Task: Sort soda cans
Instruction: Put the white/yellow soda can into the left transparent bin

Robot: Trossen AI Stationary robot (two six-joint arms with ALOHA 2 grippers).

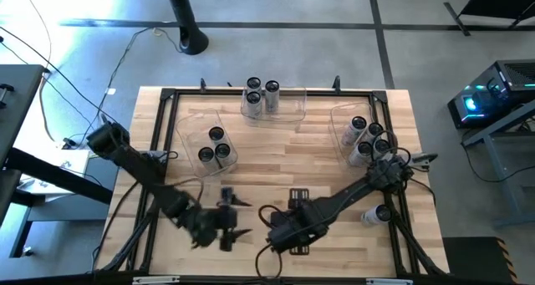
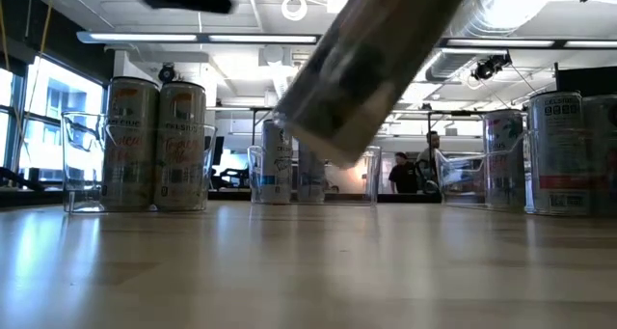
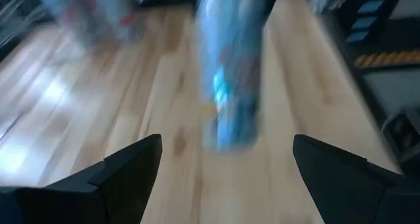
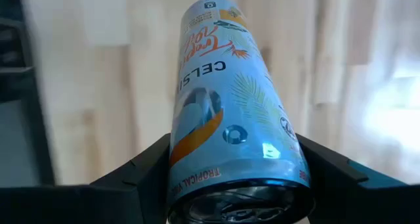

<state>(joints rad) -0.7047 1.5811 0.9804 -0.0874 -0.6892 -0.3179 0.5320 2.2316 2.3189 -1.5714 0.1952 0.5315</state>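
My right gripper (image 4: 236, 178) is shut on a light-blue soda can (image 4: 230, 99) near the table's near edge, in the middle (image 1: 288, 231). In the low view this can (image 2: 371, 64) hangs tilted above the wood. My left gripper (image 1: 226, 225) is open beside it, toward the table's left. In the left wrist view the blue can (image 3: 230, 73) shows blurred ahead of the spread fingers (image 3: 226, 152), untouched. A lone can (image 1: 380, 213) stands on the table's right side. The other cans stand in three clear bins. My right gripper pinches the blue can between its two fingers, one on each side wall (image 4: 187, 165) close to the can's near end. The can's length runs forward along the fingers. It is lifted clear of the table and tilted, as the low view shows.
A clear bin on the left (image 1: 191, 126) holds three cans. A second bin at the far edge (image 1: 292, 109) holds three. A third on the right (image 1: 341, 118) holds several. Bare wood lies in the table's middle. A black frame (image 1: 159, 109) rims the table.
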